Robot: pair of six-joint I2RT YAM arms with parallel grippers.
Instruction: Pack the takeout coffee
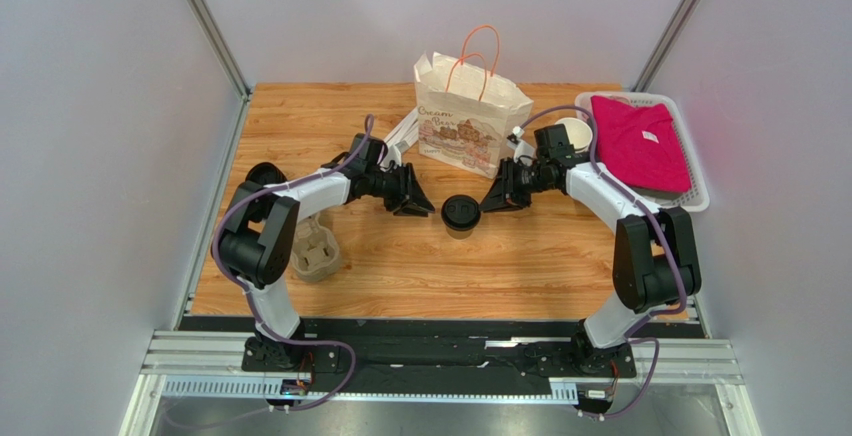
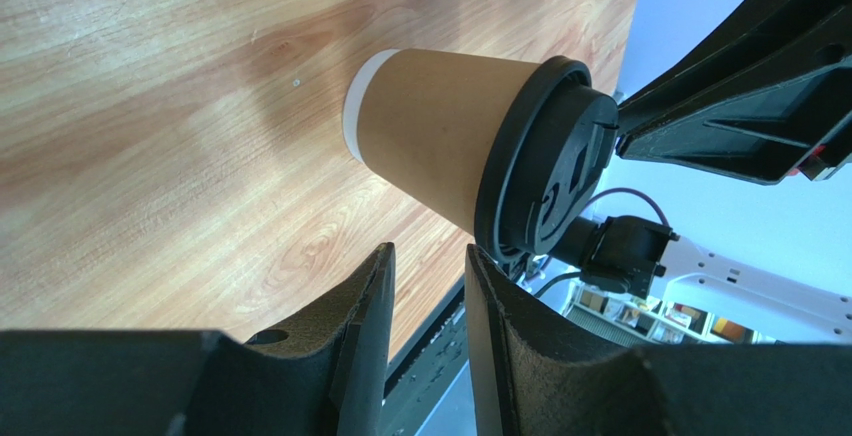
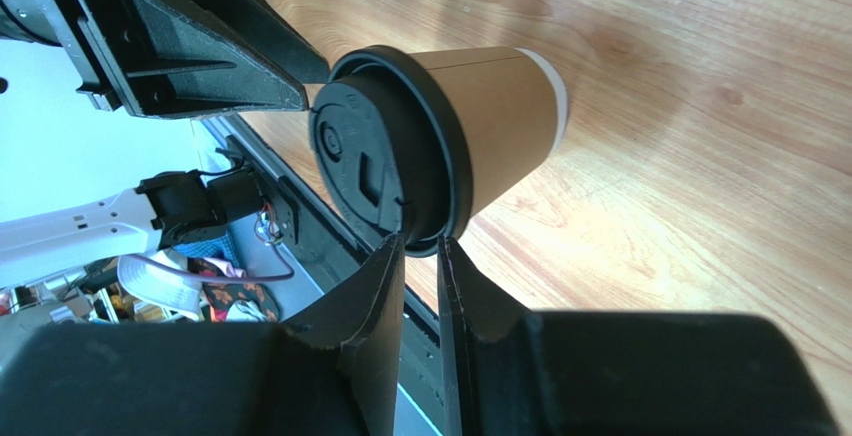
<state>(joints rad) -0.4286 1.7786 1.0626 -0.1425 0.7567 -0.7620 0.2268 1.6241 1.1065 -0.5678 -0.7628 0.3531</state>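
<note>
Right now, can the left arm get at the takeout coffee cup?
Probably yes: the left gripper sits just beside the takeout coffee, with nothing between them; its jaws are only part open and must open wider first.

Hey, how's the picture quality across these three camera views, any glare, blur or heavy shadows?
Top external: even light, sharp, only soft shadows on the table. Left wrist: the takeout coffee is crisp and throws a soft shadow on the wood; the left gripper is dark and underexposed. Right wrist: the cup is sharp, the right gripper nearly black, and the bright background is washed out.
</note>
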